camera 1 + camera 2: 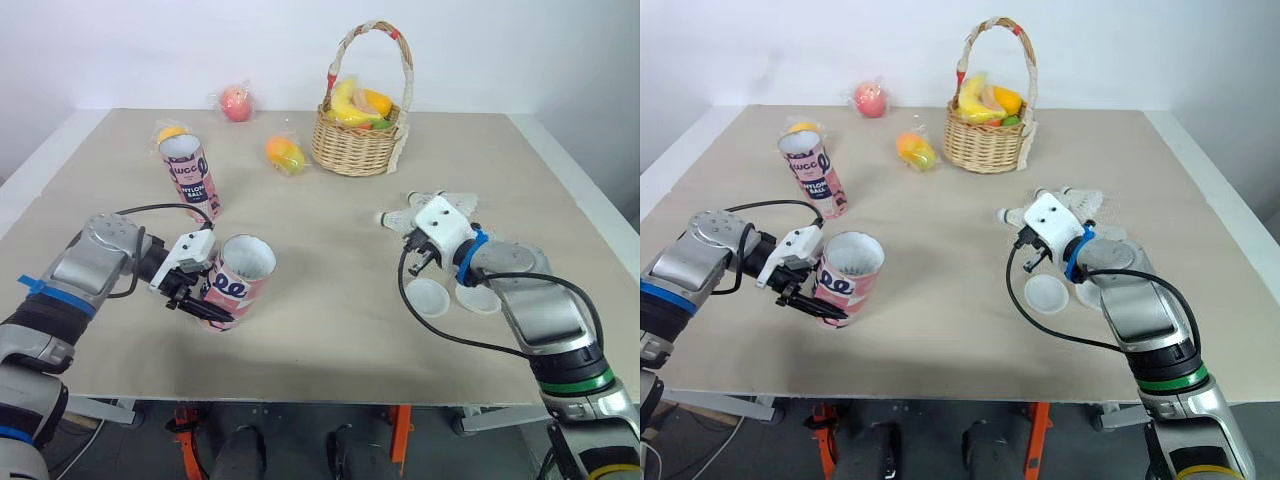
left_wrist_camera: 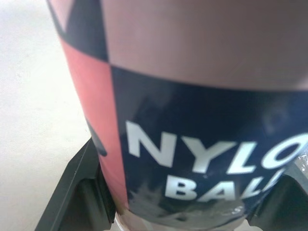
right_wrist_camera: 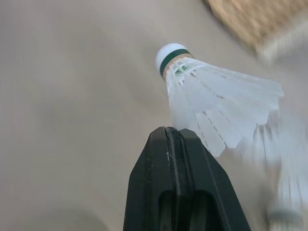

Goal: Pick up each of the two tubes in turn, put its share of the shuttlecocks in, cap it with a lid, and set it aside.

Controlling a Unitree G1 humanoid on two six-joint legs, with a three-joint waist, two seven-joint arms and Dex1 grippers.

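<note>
A pink and navy tube (image 1: pixel 236 281) leans over the table with its open mouth up, and my left gripper (image 1: pixel 198 296) is shut on its lower body; the left wrist view has the tube (image 2: pixel 202 120) between both fingers (image 2: pixel 82 192). The second tube (image 1: pixel 190 175) stands upright and open at the back left. My right gripper (image 3: pixel 172 132) is shut, its tips pinching the feather skirt of a white shuttlecock (image 3: pixel 207 91), which lies with its cork to the left (image 1: pixel 394 218). More shuttlecocks (image 1: pixel 458 203) lie behind it. Two white lids (image 1: pixel 430 296) lie flat by the right forearm.
A wicker basket (image 1: pixel 355 140) of fruit stands at the back centre. Bagged fruit lies nearby: an apple (image 1: pixel 236 102), an orange-yellow piece (image 1: pixel 285 153) and one behind the upright tube (image 1: pixel 172 132). Open tabletop (image 1: pixel 330 260) lies between the two arms.
</note>
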